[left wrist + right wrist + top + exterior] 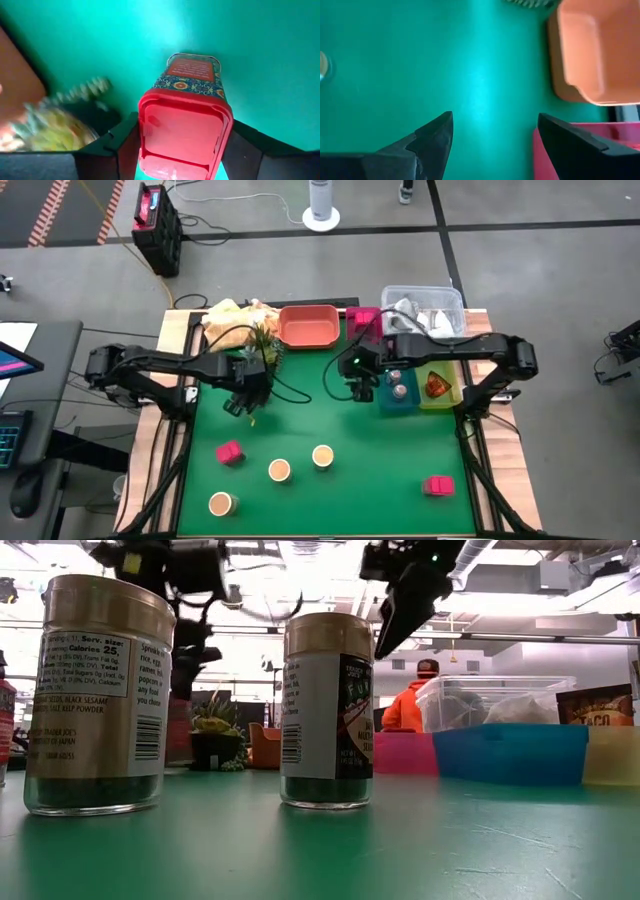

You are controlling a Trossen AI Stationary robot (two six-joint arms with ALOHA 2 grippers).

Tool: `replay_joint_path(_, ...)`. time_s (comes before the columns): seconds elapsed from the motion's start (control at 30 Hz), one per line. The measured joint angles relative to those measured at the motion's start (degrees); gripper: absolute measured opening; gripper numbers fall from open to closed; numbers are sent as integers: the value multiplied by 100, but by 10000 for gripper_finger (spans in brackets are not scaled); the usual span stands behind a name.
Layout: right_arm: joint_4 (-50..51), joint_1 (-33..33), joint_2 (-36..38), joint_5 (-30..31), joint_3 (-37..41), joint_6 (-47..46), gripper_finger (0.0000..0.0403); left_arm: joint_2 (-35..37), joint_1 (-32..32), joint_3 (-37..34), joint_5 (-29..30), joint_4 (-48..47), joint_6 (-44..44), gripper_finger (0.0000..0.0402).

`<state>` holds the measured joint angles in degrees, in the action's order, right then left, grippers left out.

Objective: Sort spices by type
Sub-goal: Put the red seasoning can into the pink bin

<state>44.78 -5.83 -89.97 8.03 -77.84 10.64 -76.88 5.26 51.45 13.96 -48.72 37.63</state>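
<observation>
My left gripper (182, 137) hovers over the green mat beside the potted plant (262, 345) and is shut on a red-lidded magenta spice packet (187, 100). My right gripper (495, 135) is open and empty, above the mat near the orange tray (590, 55) and the magenta tray (625, 131). Two more magenta packets (229, 452) (437, 485) and three tan-topped spice jars stand on the mat. Two small jars (398, 383) sit in the blue tray (385, 402). A red-orange piece (436, 385) lies in the yellow tray (447, 402). My left gripper pinches the packet between its two fingers (125, 137), at the red lid end (165, 125), one finger on each side. It comes from above, pointing down. The packet hangs below the fingers with its patterned base (192, 67) toward the mat; it looks lifted clear.
A clear plastic box (425, 308) holding bags sits at the far right corner. Yellow bags (235, 315) lie at the far left next to the plant. The middle of the mat between the arms is open. A person in orange (405, 700) stands beyond the table.
</observation>
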Motion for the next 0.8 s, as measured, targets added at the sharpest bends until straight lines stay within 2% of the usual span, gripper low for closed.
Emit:
replay_joint_path(0.17, -41, -24, 439, 114, 0, -142, 317, -797, -143, 832, -58, -95, -414, 216)
replay_joint_path(0.43, 618, -21, 957, 701, 35, -834, 317, -2331, -178, 2545, -9, -504, -274, 217)
replay_joint_path(0.63, 252, 28, 1359, 713, 724, -1024, 317, -2945, -176, 3525, 25, -580, -454, 225)
replay_joint_path(0.8, -59, 18, 1612, 716, 1128, -1072, 317, -3010, -176, 3691, -46, -535, -470, 267)
